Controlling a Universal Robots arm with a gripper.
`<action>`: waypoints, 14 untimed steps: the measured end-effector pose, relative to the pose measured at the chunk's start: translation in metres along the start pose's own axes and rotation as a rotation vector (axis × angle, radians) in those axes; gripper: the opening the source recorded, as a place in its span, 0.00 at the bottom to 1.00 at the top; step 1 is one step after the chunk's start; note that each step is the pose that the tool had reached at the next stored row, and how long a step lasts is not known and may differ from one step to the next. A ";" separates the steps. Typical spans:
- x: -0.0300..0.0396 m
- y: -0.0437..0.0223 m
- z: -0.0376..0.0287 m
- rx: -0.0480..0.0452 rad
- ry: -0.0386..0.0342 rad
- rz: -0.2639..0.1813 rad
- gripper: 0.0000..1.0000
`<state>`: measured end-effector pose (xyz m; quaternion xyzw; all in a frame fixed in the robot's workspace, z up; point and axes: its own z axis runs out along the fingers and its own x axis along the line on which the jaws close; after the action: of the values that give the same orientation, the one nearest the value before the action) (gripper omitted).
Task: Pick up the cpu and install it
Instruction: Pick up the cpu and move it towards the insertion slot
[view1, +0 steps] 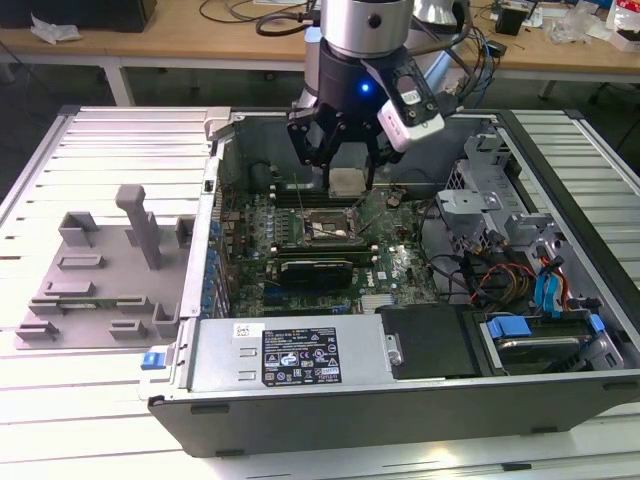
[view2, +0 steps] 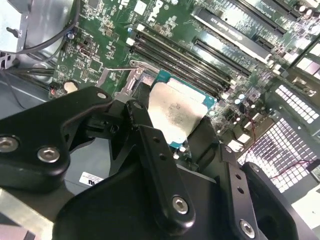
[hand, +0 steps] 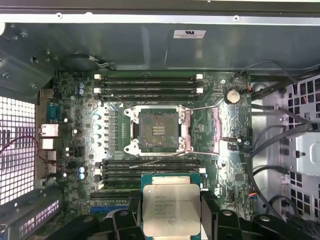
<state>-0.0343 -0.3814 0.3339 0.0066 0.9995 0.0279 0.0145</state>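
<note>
The cpu (view1: 347, 182) is a flat square chip with a silvery top, and my gripper (view1: 342, 172) is shut on it by two opposite edges. It hangs inside the open computer case, a little above the motherboard (view1: 385, 262) and just behind the open socket (view1: 330, 228). In both wrist views the black fingers (view2: 141, 116) clamp the cpu (view2: 176, 111) from either side. In the first wrist view the cpu (hand: 171, 209) sits level between the fingers (hand: 131, 207), and the socket (hand: 157, 131) lies bare with its metal frame and lever swung open.
Memory slots (hand: 150, 85) flank the socket on both sides. Case walls surround the board. A drive cage (view1: 500, 200), cables (view1: 500, 275) and a blue-tabbed drive (view1: 535, 340) fill the exterior view's right. A grey fixture tray (view1: 100, 270) lies on the slatted table at the left.
</note>
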 end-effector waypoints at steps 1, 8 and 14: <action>0.0001 0.0010 0.0012 -0.0014 0.0001 0.000 0.55; 0.0006 0.0115 0.0185 -0.0079 0.0002 0.000 0.55; 0.0010 0.0124 0.0299 -0.0094 0.0001 0.000 0.55</action>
<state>-0.0343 -0.3673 0.3047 0.0067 0.9993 0.0326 0.0144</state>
